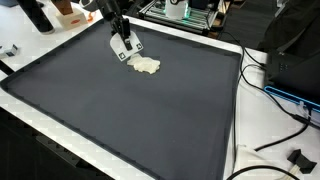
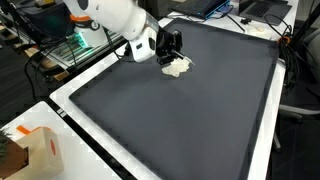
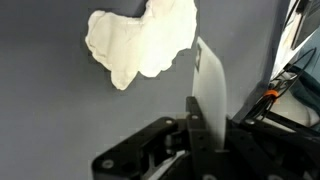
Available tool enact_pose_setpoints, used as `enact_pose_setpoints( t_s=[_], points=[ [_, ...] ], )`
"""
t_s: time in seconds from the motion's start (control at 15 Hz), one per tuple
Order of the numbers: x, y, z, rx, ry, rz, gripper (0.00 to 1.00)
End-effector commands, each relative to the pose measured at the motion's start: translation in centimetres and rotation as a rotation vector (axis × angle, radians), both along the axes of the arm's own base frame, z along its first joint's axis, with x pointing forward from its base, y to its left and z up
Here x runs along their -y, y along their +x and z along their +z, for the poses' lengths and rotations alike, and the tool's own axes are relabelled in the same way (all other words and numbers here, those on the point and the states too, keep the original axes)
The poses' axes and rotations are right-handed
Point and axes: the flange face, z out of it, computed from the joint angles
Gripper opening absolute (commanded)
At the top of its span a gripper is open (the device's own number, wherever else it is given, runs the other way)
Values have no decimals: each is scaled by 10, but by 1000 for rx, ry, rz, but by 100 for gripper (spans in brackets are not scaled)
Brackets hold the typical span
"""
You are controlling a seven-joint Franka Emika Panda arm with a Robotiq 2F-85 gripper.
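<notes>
A flattened piece of cream dough (image 1: 146,65) (image 2: 178,67) lies on a large dark mat (image 1: 150,125) (image 2: 190,125), towards its far edge. In both exterior views my gripper (image 1: 126,50) (image 2: 168,48) stands right beside it, low over the mat. In the wrist view the dough (image 3: 140,40) spreads flat at the top, and my gripper (image 3: 199,50) holds one white blade with its fingers nearly together. Its tip meets the dough's right edge. I see this thin scraper held between the fingers.
A white table border (image 1: 235,110) frames the mat. Cables (image 1: 280,125) and black gear (image 1: 292,50) lie beside it. An orange-and-white box (image 2: 30,150) sits off one corner. Electronics (image 1: 185,12) stand behind the far edge.
</notes>
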Motion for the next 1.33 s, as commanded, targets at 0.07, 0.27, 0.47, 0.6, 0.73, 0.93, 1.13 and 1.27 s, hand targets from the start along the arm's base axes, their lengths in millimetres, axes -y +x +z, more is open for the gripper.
enact_pose_setpoints(
  t_s=[0.07, 0.27, 0.47, 0.6, 0.73, 0.93, 1.13, 1.27],
  points=[
    [-12, -11, 9, -74, -13, -64, 1],
    [-18, -16, 15, -124, -41, -100, 1],
    [-24, -23, 22, -191, -99, -139, 1],
    [-28, -27, 28, -230, -145, -166, 1],
    [-32, -31, 33, -270, -199, -184, 1],
    [-41, -36, 43, -327, -281, -180, 1],
    [-48, -39, 57, -365, -380, -179, 1],
    [-53, -39, 66, -383, -442, -183, 1]
  ],
)
